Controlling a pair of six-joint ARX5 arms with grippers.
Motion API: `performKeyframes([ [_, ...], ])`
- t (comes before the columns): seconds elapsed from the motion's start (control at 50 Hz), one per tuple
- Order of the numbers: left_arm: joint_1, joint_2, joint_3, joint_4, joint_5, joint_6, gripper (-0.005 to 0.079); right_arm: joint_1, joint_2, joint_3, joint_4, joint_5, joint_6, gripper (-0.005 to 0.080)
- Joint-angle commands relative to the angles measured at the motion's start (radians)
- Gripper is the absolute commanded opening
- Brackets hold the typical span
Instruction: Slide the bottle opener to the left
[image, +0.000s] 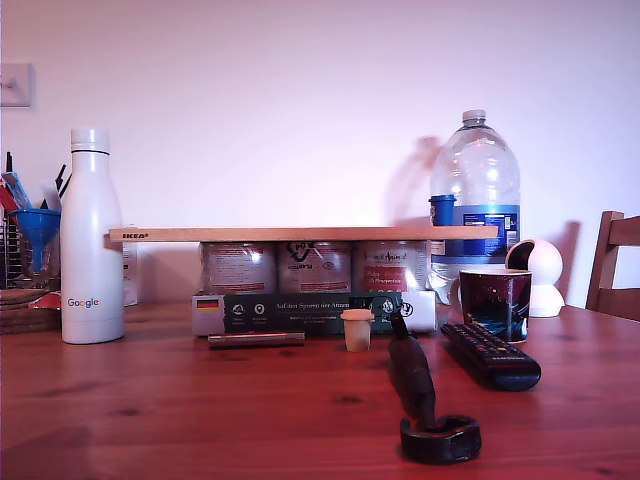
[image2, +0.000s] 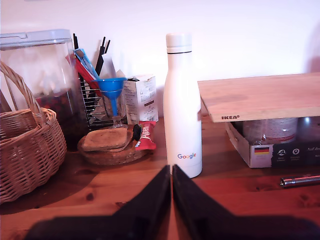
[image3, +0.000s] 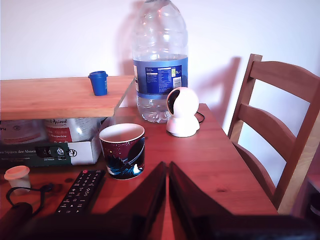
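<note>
The bottle opener (image: 412, 378) lies on the wooden table (image: 150, 410), right of centre in the exterior view. Its dark handle runs toward the camera and ends in a black ring head (image: 440, 439). Its handle end with a thin cord (image3: 12, 220) shows at the edge of the second wrist view. My first gripper (image2: 171, 172) is shut on nothing and faces a white Google bottle (image2: 183, 105). My second gripper (image3: 167, 167) is also shut and empty, pointing past a dark mug (image3: 122, 150). Neither gripper shows in the exterior view.
A black remote (image: 490, 355) lies just to the exterior view's right of the opener, with the mug (image: 495, 300) behind it. A small cream cup (image: 357, 328) and a slim metallic bar (image: 256, 339) sit before the boxed cans under an IKEA board (image: 300, 233). A chair (image3: 280, 130) stands beside the table.
</note>
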Motion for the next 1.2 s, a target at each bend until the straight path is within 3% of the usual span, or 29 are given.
performKeyframes([
  [0.0,-0.025,-0.011,-0.027,-0.172,0.192,0.06,-0.0024,-0.019,-0.006,0.033,-0.18,-0.002,0.13,-0.0012],
  [0.16,-0.025,-0.011,-0.027,-0.156,0.254,0.056,-0.0024,-0.019,-0.006,0.033,-0.174,-0.003,0.133,-0.0012],
  [0.22,-0.025,-0.011,-0.027,-0.149,0.286,-0.002,-0.0024,-0.019,-0.006,0.033,-0.17,-0.006,0.133,-0.0012],
  [0.56,-0.068,-0.011,-0.027,-0.143,0.526,-0.068,-0.0024,-0.005,-0.006,0.033,-0.168,-0.162,0.134,-0.0013],
  [0.76,-0.187,-0.01,-0.028,-0.15,0.551,-0.089,-0.0024,0.068,-0.006,0.034,-0.183,-0.161,0.183,-0.0013],
  [0.88,-0.298,-0.01,-0.028,-0.158,0.549,-0.101,-0.0024,0.122,-0.005,0.034,-0.206,-0.16,0.214,-0.0013],
  [1.18,-0.539,-0.01,-0.028,-0.19,0.451,-0.097,-0.0024,0.252,0.02,0.084,-0.291,-0.151,0.307,-0.0013],
])
